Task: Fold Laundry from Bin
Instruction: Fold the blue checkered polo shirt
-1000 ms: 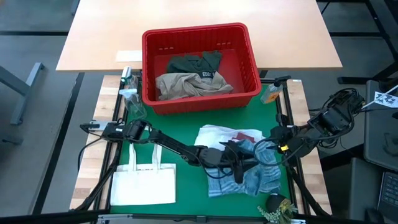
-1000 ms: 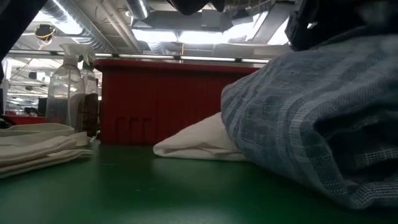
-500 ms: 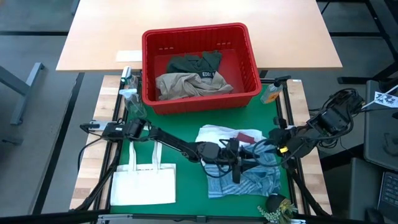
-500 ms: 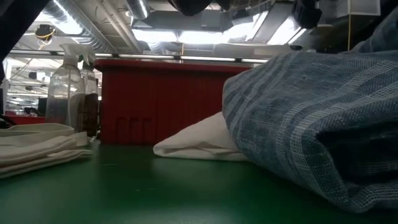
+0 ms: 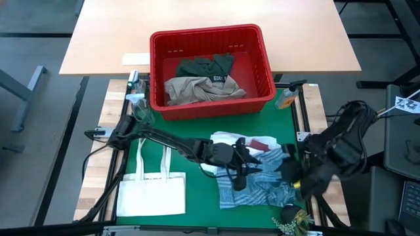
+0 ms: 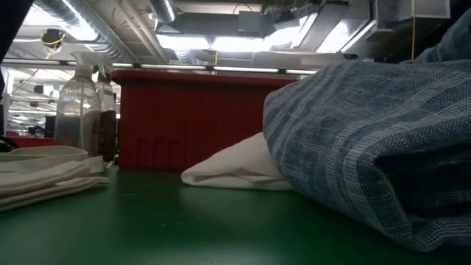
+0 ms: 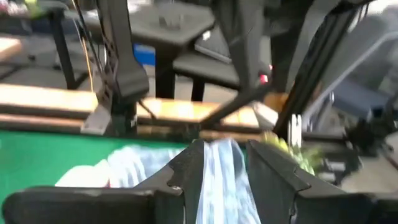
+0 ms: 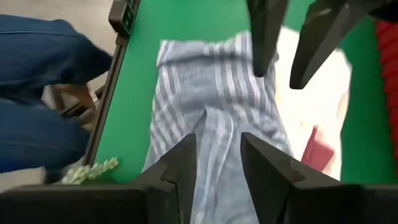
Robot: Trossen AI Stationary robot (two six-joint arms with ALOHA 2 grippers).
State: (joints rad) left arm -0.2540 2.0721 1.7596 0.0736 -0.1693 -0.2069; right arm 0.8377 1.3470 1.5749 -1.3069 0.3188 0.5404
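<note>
I've got both sets of fingers above the blue-and-white striped garment (image 5: 266, 187) on the green tabletop (image 5: 190, 131) in front of the bin (image 5: 211, 69), left gripper (image 5: 239, 172) and right gripper (image 5: 289, 172), to fold it, I judge; next comes gripping and carrying one edge across evenly.

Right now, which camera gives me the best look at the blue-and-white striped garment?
The high view: it shows the whole striped garment on the green mat, between both arms. The low view shows only a close bulging fold of it. The right wrist view shows its length running between that arm's jaws; the left wrist view shows a strip between its jaws.
</note>
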